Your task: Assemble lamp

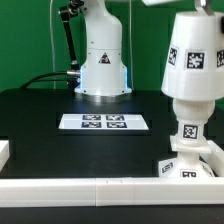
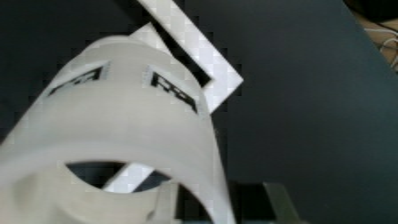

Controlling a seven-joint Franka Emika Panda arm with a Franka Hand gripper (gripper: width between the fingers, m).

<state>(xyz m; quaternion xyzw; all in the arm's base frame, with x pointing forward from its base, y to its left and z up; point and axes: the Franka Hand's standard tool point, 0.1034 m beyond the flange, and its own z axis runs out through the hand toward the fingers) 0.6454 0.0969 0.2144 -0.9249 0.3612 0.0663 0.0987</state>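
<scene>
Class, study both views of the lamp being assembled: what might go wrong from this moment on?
1. The shade sits high on the bulb over the base; a tilt on release might topple it.
2. The shade fills the left of the wrist view, the gripper pinching its wall, so it might turn in the grip.

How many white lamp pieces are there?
3. The shade is on top, at the exterior view's right. The bulb is just under it, plainly visible. The square base is at the bottom, on the black table.
</scene>
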